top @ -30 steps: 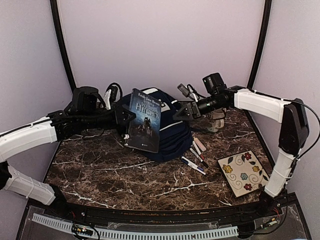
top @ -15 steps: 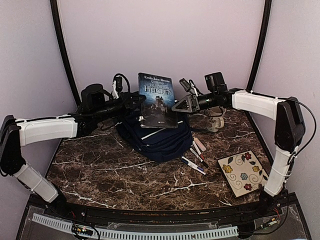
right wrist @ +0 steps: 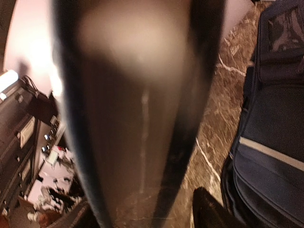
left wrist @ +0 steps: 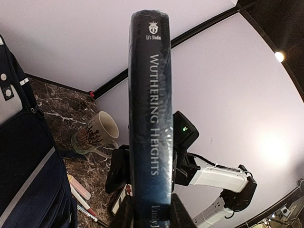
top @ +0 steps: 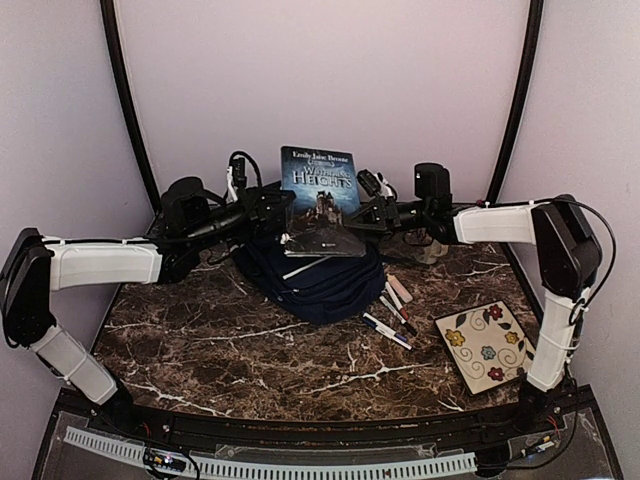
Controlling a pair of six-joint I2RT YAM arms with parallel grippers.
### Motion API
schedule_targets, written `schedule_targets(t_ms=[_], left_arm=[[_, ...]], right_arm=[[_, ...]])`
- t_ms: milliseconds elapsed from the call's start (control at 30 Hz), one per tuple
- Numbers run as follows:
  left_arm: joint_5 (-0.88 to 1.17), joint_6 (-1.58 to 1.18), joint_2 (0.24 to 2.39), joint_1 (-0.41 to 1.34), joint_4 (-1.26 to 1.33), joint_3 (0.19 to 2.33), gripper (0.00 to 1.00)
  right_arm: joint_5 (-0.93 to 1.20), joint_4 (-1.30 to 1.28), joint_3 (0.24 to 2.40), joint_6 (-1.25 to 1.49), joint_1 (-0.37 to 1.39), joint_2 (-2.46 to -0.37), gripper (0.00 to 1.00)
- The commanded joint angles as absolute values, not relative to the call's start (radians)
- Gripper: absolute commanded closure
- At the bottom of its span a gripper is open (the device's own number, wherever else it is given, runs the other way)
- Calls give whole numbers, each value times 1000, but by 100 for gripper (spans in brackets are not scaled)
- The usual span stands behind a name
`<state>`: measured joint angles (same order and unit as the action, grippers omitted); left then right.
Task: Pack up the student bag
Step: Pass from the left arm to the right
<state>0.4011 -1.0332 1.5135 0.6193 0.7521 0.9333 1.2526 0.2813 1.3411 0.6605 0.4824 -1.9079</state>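
1. The left pincer [top: 275, 208] was closed across the thickness of a dark blue rectangular book titled "Wuthering Heights" [top: 320, 195], gripping it at the spine side and holding it off the table.
2. The right pincer [top: 362, 213] faced the left one from the book's page-edge side. Its jaws stood wide apart astride that edge. The right wrist view showed tabletop between one finger and the cover, so it was judged open and not gripping.
3. The large navy blue fabric backpack with a thin white diagonal stripe [top: 320, 280] lay directly beneath both pincers on the brown marble-pattern table [top: 220, 340]. Whether the book's lower edge touched it could not be told.
4. The book's long axis ran roughly upright, leaning back, with its lower short edge aimed down at the backpack. Both pincers sat level and about equally near the backpack, but only the left carried the load.
5. Containers:
   - The backpack's mouth could not be identified, and no contents were visible.
   - A cream patterned ceramic mug [top: 432, 245] stood below the right pincer's wrist with nothing protruding from it.
   - Loose pens [top: 397, 312] and a flower-patterned square plate [top: 487, 345] lay below the right pincer, toward the arm bases.
6. Judgement: insertion would call for lowering the book along its long axis into an opened compartment. A closed or slack mouth would likely block entry.
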Motion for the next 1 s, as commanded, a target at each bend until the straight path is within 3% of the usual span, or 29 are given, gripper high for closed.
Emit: schedule_targets(t_ms=[0,133,433,467,500,567,667,733,967], left_arm=[[413,-1040,1475,621,968,942,100],[404,-1036,1479,621,962,929,100],[388,-999,1476,621,909,914,100],[396,-987,1478,621,894,917,94],[406,-955,1482,621,873,920,76],[419,-920,1493,621,822,932,56],[463,-891,1532,621,797,952,44],[490,-905,1563,621,812,964,43],[546,-951,1616,621,871,981,60]], right_arm=[[1332,930,1234,1156,481,-1913,42],[1329,1031,1224,1251,480,-1930,56],[1281,757,1255,1062,480,-1911,82],[1275,722,1261,1040,480,-1907,85],[1268,677,1267,1009,480,-1903,88],[1259,575,1285,938,480,-1892,90],[1258,452,1305,834,482,-1877,91],[1247,361,1310,770,481,-1867,92],[1233,49,1373,712,486,-1852,93]])
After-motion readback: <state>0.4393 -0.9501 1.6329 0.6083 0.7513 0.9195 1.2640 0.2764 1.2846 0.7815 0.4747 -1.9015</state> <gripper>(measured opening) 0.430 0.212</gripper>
